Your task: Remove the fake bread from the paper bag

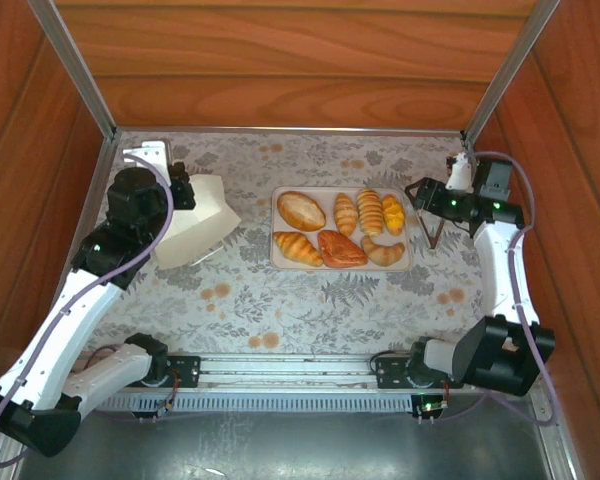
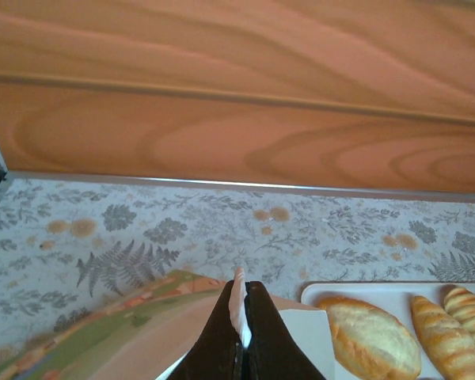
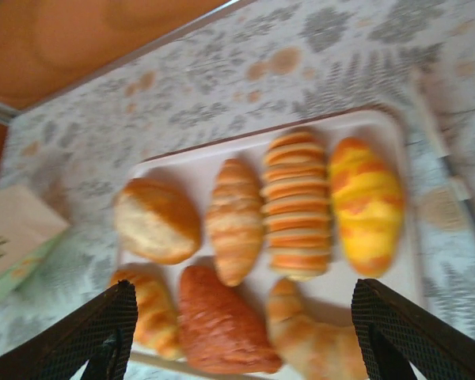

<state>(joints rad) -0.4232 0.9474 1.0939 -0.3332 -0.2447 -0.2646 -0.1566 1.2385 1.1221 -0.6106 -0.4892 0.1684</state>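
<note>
Nothing legible was found. In the right wrist view the bag (image 3: 20, 229) carried a few short dark printed lines on its pale face, too blurred to read. No letters or numbers could be made out on anything else.

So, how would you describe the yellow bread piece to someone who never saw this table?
Find the pinkish tray in the middle of the flowered table. In its far row, go to the right end, beside the striped ridged roll: that is the yellow bread piece. It alone is yellow with orange streaks; the others are golden or brown.
</note>
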